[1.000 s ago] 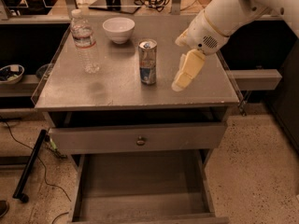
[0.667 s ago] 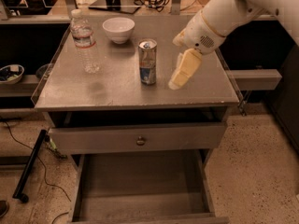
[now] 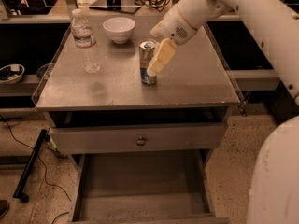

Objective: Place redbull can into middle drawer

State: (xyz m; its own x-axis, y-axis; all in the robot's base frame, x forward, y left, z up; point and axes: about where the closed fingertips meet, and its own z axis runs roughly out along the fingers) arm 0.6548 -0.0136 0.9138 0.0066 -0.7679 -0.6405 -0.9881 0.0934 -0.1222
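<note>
The redbull can (image 3: 145, 55), silver and blue with a pull-tab top, stands upright near the middle of the grey cabinet top (image 3: 196, 83). My gripper (image 3: 153, 70), cream-coloured on a white arm, reaches down from the upper right. It lies against the can's right side and covers part of it. The middle drawer (image 3: 140, 185) is pulled out low at the front. Its bare flat floor and low side walls are in view, and nothing lies in it.
A clear water bottle (image 3: 85, 41) stands at the left of the top and a white bowl (image 3: 119, 29) at the back. A drawer front with a round knob (image 3: 140, 140) sits above the open drawer. A black pole (image 3: 30, 164) and cables lie on the floor at left.
My gripper has moved left across the cabinet top, from beside the can to right against its right side. The can, bottle and bowl have not moved.
</note>
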